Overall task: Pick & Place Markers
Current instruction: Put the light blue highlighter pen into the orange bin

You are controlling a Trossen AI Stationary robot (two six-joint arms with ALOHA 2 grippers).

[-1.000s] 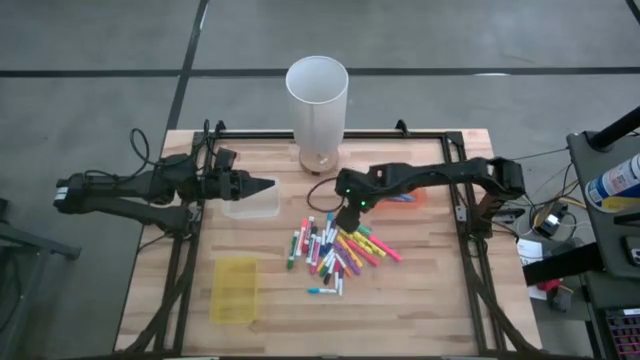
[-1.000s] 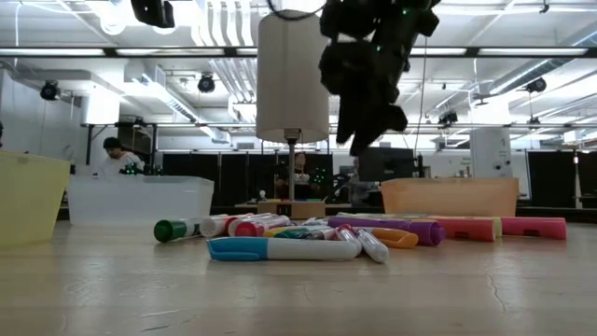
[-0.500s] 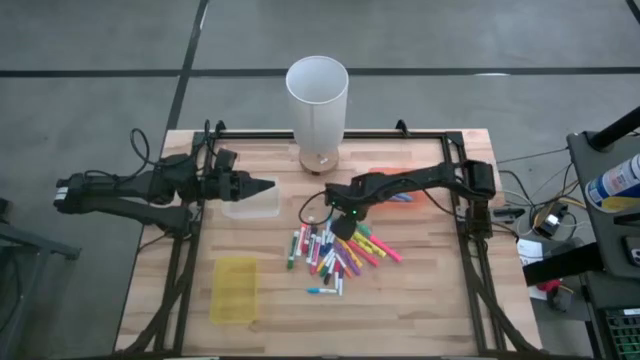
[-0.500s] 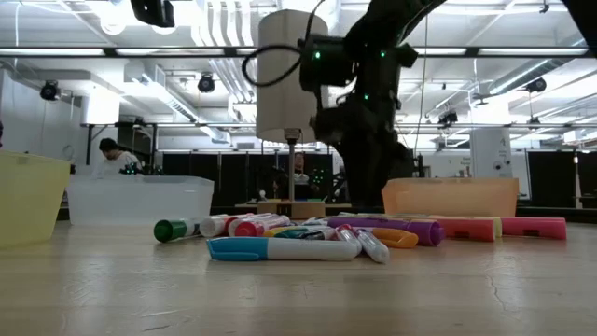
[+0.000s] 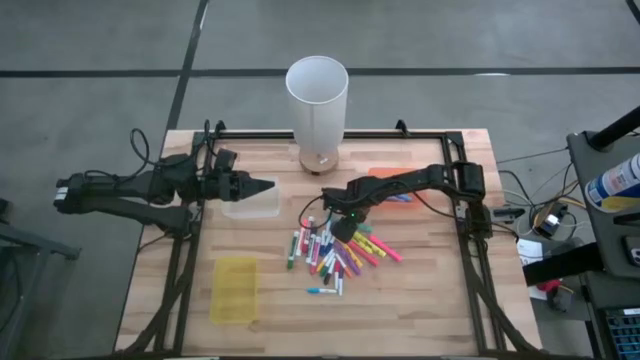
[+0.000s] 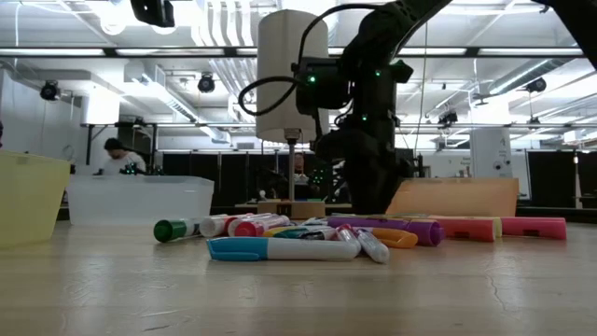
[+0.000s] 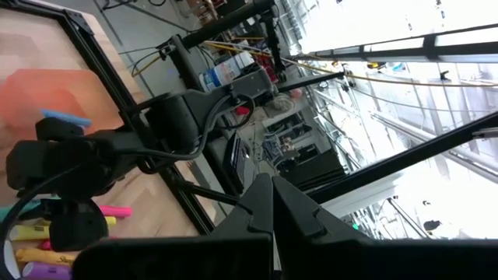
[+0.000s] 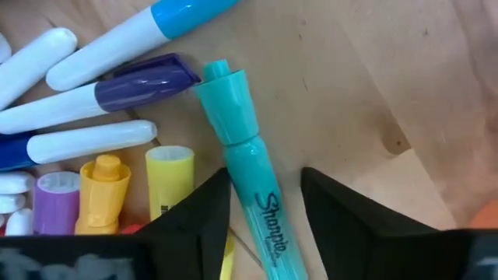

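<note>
The markers (image 5: 335,250) lie in a loose pile of mixed colours on the wooden table's middle. My right gripper (image 5: 341,226) points down at the pile's far end, low over the table (image 6: 368,201). In the right wrist view its open fingers stand on either side of a teal marker (image 8: 247,159) that lies flat on the wood, with white-barrelled, purple and yellow markers (image 8: 93,140) beside it. My left gripper (image 5: 268,185) is shut and hovers level above a clear tray (image 5: 250,207) at the left; its shut fingers (image 7: 268,204) hold nothing.
A yellow tray (image 5: 235,290) sits near the front left. An orange tray (image 5: 408,196) lies partly under my right arm. A tall white cylinder on a stand (image 5: 317,100) rises at the far edge. A black frame (image 5: 470,240) runs round the table.
My right gripper has come down from well above the table onto the far end of the marker pile, shifting slightly toward the table's left and tipping to point more steeply down. The markers have stayed where they were.
</note>
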